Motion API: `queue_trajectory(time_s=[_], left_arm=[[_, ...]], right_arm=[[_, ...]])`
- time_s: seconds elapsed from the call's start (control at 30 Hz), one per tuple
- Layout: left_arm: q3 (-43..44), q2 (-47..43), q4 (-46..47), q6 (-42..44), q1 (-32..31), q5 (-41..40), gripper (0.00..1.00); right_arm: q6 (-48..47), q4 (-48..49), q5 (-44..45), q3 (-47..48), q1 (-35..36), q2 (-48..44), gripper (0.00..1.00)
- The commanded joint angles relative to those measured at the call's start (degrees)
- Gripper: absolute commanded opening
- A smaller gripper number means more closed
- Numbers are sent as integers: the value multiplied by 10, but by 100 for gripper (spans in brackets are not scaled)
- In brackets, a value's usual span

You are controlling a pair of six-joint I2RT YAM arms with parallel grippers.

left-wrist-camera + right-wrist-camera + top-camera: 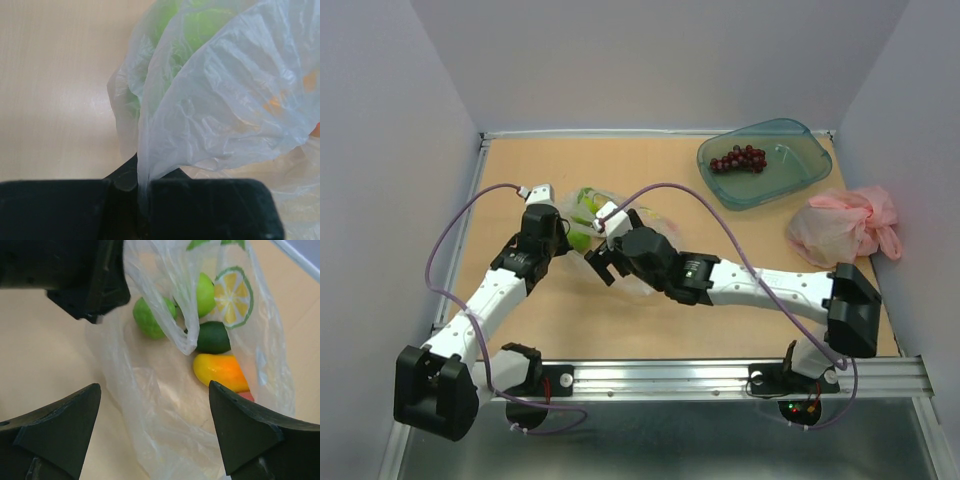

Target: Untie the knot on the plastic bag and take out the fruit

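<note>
The transparent plastic bag [605,212] lies left of the table's middle, its mouth open. My left gripper [564,236] is shut on a bunched edge of its film [142,192] and holds it up. My right gripper [603,262] is open, just above the bag's loose film [160,405], touching nothing. Inside the bag I see two light green round fruits [150,317], a dark green one [212,337] and an orange-yellow mango [220,371]. The dark purple grape bunch [738,158] lies in the teal tray [795,160].
A pink plastic bag [845,225] lies at the right edge, near the right arm. The teal tray is at the back right. Grey walls close in the table on three sides.
</note>
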Motion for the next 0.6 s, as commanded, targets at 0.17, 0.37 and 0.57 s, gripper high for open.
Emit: queue_trajectory(time_s=[0.17, 0.37, 0.57], left_arm=[[20, -23, 7, 5, 2, 6, 0], [18, -28, 11, 3, 2, 15, 0], [12, -28, 13, -11, -2, 55, 0]], right_arm=[[43, 1, 125, 57, -33, 127, 92], [166, 3, 138, 68, -101, 158, 91], [266, 29, 139, 72, -142, 186, 92]])
